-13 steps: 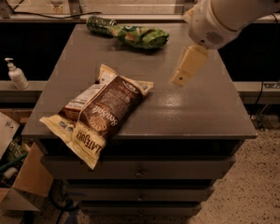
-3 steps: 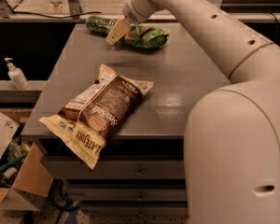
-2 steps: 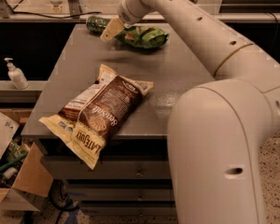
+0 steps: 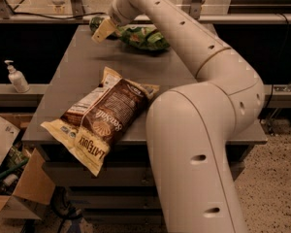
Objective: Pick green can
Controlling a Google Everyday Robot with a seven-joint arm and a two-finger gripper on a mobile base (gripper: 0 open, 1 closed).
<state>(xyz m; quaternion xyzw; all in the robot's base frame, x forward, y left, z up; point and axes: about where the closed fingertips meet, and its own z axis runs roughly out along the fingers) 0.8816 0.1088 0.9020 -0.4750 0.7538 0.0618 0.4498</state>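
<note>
Green can (image 4: pixel 93 22): small, dark green, cylindrical metal drink can. You've got it at the far left corner of the flat grey worktop (image 4: pixel 184 76), close to the back edge and half hidden behind the tool. It lies on its side.
Tool (image 4: pixel 105 30): pale yellowish gripper on the end of the long white jointed arm (image 4: pixel 194 47), stretched right across the worktop. Its tip sits just in front of the green can, angled down to the front left.
Tool opening: you cannot tell how far open it is, but it has hold of nothing. Touching the can or just beside it? That's not clear.
Step in hand: this reads as the approach, not yet at the grasp. By the look of it, the can is not yet off the worktop.
Next move: you'd want the tool set squarely around the can's body, closed firmly, then lifted straight up. That's a judgement only.
Neighbour to mind: the crinkled bright green chip bag (image 4: pixel 144 37) lies just right of the can along the back edge, near the tool. A sloppy close could snag it.
Risk: a smooth round can so near the edge may roll or slide off the back if nudged.
Out of play: the big brown crinkled snack bag (image 4: pixel 99 118) hangs over the front left edge, well apart from the tool.
</note>
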